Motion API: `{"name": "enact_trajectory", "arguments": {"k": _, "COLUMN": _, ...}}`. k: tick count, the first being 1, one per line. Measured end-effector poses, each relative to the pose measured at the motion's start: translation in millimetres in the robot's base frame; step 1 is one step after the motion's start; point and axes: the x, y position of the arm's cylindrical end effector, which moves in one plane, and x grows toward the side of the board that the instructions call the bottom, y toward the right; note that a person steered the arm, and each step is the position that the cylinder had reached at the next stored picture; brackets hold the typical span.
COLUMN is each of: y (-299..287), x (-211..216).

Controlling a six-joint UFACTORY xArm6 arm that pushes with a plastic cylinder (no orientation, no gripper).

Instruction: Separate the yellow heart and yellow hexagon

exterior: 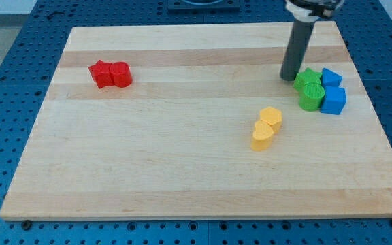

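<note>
Nearest: yellow heart (263, 135) touching yellow hexagon (271, 116), mid-board, still joined. Approach step, probably; next, needs bringing my tip (288, 77) down between them. No jaws to open; holding nothing, standing just left of green blocks (309, 89), apparently not touching them
</note>
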Motion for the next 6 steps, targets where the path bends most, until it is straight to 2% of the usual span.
{"name": "enact_trajectory", "arguments": {"k": 4, "y": -1.8, "x": 102.4}}
{"name": "enact_trajectory", "arguments": {"k": 6, "y": -32.3, "x": 111.2}}
